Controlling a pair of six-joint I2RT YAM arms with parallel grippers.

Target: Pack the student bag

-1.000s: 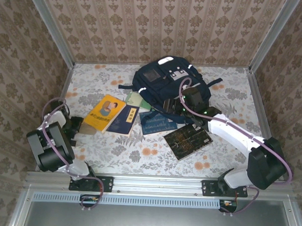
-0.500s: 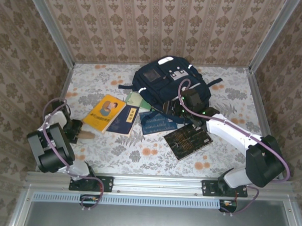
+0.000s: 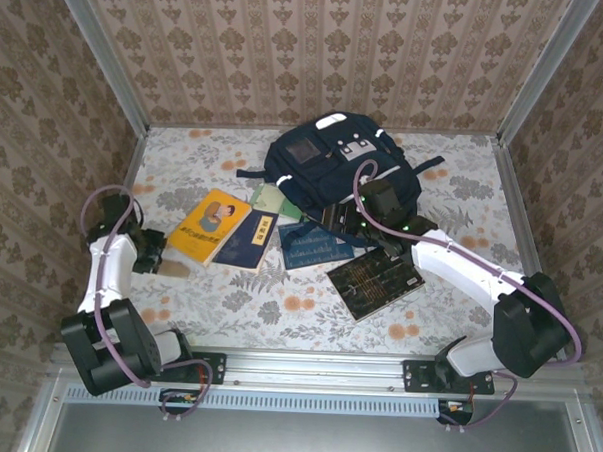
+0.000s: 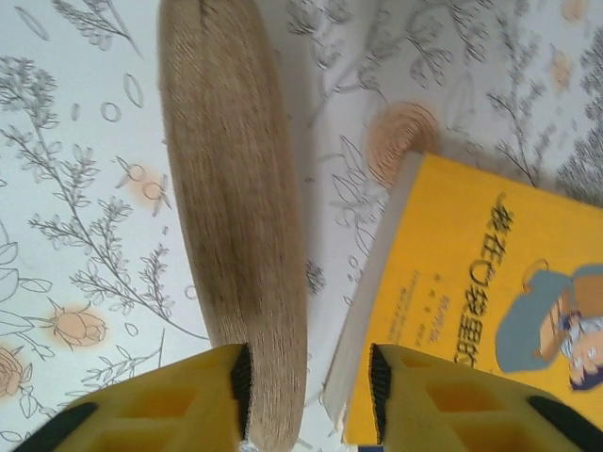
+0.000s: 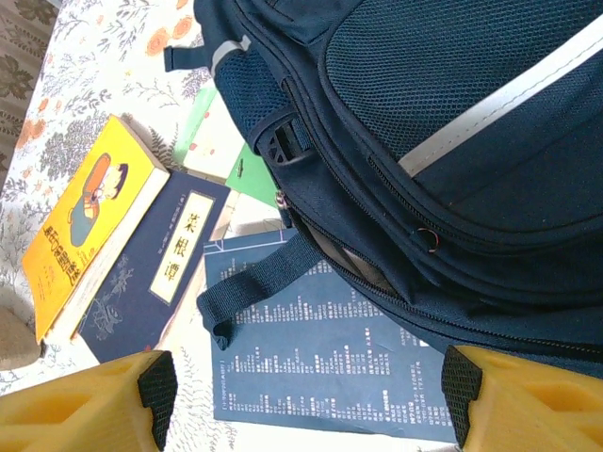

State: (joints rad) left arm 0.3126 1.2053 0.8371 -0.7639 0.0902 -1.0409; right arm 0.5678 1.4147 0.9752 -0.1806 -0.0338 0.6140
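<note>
Top view: the student bag (image 3: 329,162) lies far-centre on the table (image 3: 463,193), books (image 3: 311,248) before it. Left wrist: left gripper (image 4: 309,377), fingers part open above a tan woven roll (image 4: 236,188) beside a yellow book (image 4: 490,282). Right wrist: right gripper (image 5: 306,395) spread wide above the bag

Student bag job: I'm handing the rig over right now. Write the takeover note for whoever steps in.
Left gripper: open, jaws above the end of a tan oblong object beside the yellow book; not clamped.
Right gripper: open, empty, over the student bag edge and the blue book.
Bag lies at the far middle of the table; the navy book and black book also lie outside it.
Done: nothing visibly packed.
Left: grip the tan object, then load it and the books.
</note>
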